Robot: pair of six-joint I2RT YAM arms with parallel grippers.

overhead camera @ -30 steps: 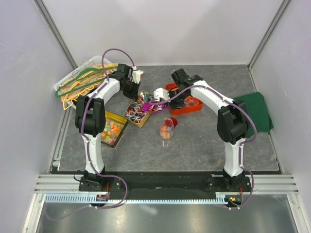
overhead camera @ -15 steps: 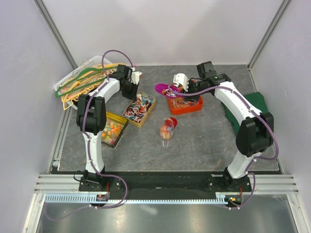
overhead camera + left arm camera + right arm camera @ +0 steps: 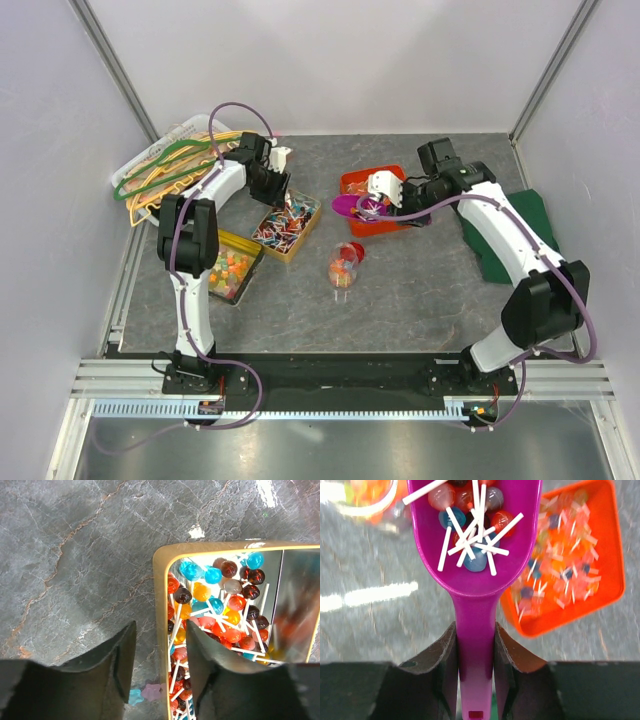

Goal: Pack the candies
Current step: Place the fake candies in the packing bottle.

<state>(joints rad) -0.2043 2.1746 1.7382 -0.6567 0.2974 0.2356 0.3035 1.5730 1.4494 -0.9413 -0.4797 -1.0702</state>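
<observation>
The candies are lollipops with white sticks. Many lie in the gold tin. My left gripper is open and straddles that tin's left rim, one finger outside and one over the candies. My right gripper is shut on the handle of the purple scoop. The scoop carries several lollipops and hangs by the front left of the orange tray, which also holds lollipops.
A yellow tin of pastel candies lies front left. A clear jar with sweets stands mid-table, a red lid beside it. Hangers in a white basket sit back left, a green cloth at right. Tiny star pieces lie by the tin.
My right arm has carried the loaded scoop from the gold tin rightward to the orange tray. My left gripper has opened at the tin's rim.
</observation>
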